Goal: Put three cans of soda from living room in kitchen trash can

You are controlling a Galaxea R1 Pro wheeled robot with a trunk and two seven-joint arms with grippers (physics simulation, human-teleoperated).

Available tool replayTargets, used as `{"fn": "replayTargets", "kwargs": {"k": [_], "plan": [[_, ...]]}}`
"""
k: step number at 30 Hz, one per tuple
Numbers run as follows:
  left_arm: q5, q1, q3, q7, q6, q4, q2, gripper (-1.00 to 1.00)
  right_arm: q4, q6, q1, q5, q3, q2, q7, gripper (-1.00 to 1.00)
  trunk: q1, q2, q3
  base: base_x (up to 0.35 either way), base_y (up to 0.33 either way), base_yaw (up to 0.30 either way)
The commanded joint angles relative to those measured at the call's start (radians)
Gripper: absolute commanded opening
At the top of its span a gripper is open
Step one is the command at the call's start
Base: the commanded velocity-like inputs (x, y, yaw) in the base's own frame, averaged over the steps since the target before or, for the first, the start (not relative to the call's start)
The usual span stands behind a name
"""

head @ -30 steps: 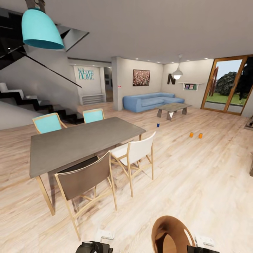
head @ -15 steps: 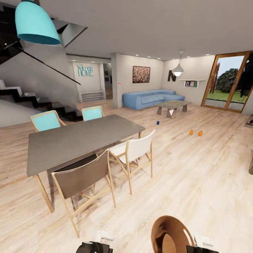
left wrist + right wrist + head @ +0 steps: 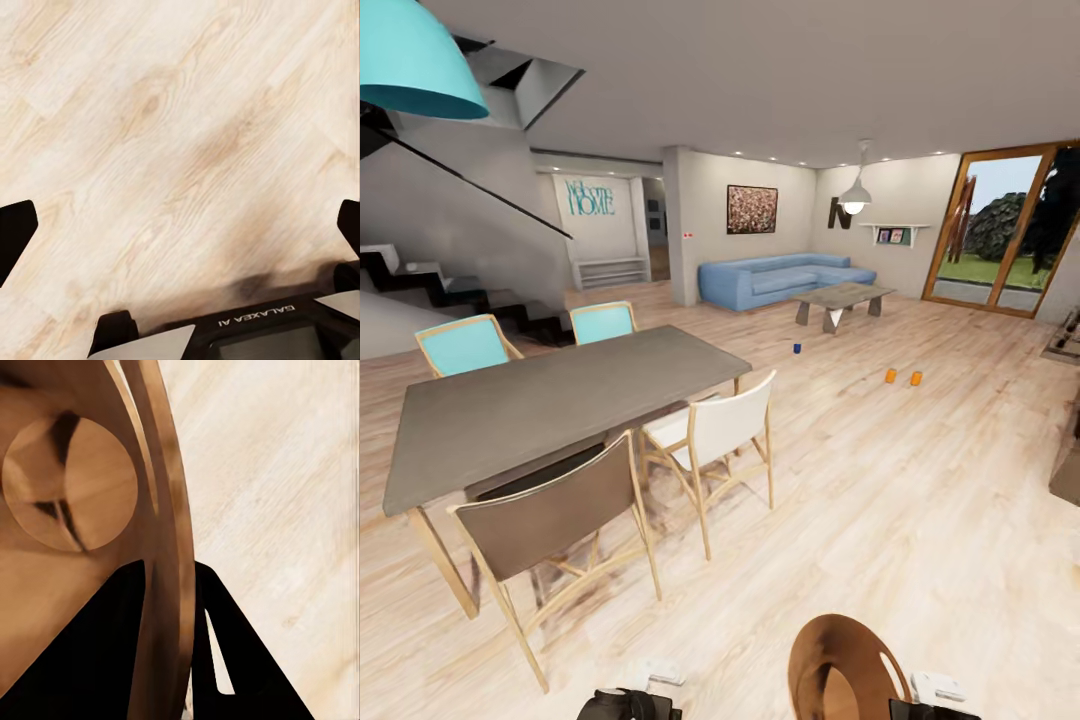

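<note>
Tash can [image 3: 840, 665] sits at the bottom edge of the head view, brown and glossy, mouth facing up toward the camera, held by the right gripper [image 3: 171, 585]: in the right wrist view the bin wall [image 3: 169, 510] runs between the two dark fingers [image 3: 105, 637], one finger inside the bin and one outside, clamped on the rim, round bin bottom visible inside. Three cans of soda are far off on the wood floor [image 3: 920, 520] of the living room: two orange cans [image 3: 891, 376] [image 3: 916, 378] stand close together, upright, and a blue can of soda [image 3: 797, 348] stands apart from them, nearer the coffee table [image 3: 842, 297]. Behind that table is the blue corner sofa [image 3: 775, 278], a crowd picture [image 3: 751, 209] on the wall above it, a letter N [image 3: 842, 213] and a white hanging lamp [image 3: 855, 199] to the side, glass door [image 3: 1000, 235] to the garden beyond. Left gripper [image 3: 180, 240] points at bare floor in the left wrist view, its two black fingertips [image 3: 15, 229] at opposite edges, spread wide, nothing between them. Nearer the robot a grey dining table [image 3: 550, 400] with a brown chair [image 3: 550, 525], a white chair [image 3: 720, 430] and two teal chairs [image 3: 465, 345]. Teal pendant lamp [image 3: 410, 60] overhead, black stairs [image 3: 430, 290] behind, "HOME" lettering [image 3: 590, 197] on the far wall.
</note>
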Motion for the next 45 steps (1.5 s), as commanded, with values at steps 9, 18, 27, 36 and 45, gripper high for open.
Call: {"fn": "replayTargets", "kwargs": {"k": [9, 18, 27, 36, 45], "plan": [[0.0, -0.001, -0.004, 0.0, 0.0, 0.0, 0.0, 1.0, -0.001, 0.003, -0.001, -0.006, 0.004, 0.002, 0.008, -1.0, 0.0, 0.0, 0.0, 0.11, -0.279, -0.197], [0.0, 0.0, -0.004, 0.0, 0.0, 0.0, 0.0, 1.0, -0.001, 0.008, -0.001, -0.006, 0.006, 0.003, 0.008, -1.0, 0.0, 0.0, 0.0, 0.115, -0.279, -0.195], [-0.001, 0.0, -0.005, -0.001, -0.012, 0.002, 0.001, 1.0, -0.001, 0.005, -0.001, -0.005, 0.006, 0.004, 0.008, -1.0, 0.0, 0.0, 0.0, 0.199, -0.231, -0.275], [-0.001, -0.001, -0.005, -0.002, -0.014, 0.003, 0.001, 1.0, -0.001, 0.001, 0.0, -0.005, 0.006, 0.004, 0.009, -1.0, 0.0, 0.0, 0.0, 0.304, -0.141, -0.241], [-0.002, 0.0, -0.005, -0.002, -0.015, 0.005, 0.001, 1.0, -0.001, 0.003, 0.0, -0.006, 0.005, 0.004, 0.01, -1.0, 0.0, 0.0, 0.0, 0.328, -0.058, -0.025]]}}
